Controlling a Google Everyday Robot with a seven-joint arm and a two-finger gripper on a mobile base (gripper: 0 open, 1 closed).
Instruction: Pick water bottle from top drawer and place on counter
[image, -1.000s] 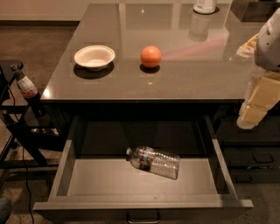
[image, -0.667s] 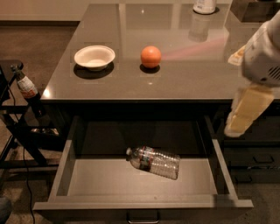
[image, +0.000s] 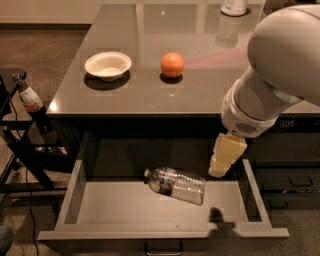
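The water bottle (image: 176, 185) lies on its side in the open top drawer (image: 115, 207), right of its middle, with the white cap pointing left. My gripper (image: 220, 167) hangs below the big white arm, over the drawer's right part. It is just right of the bottle's base and a little above it, not touching. It throws a small shadow on the drawer floor. The counter (image: 150, 90) lies behind the drawer.
On the counter stand a white bowl (image: 107, 65), an orange (image: 172, 64) and, at the far edge, a white container (image: 233, 7). A dark cola bottle (image: 30, 100) sits on a black stand to the left. Smaller dark drawers (image: 287, 182) are on the right.
My arm has swung left and down from the right edge of the view. The gripper now hangs over the drawer's right part, near the bottle. The bottle has not moved.
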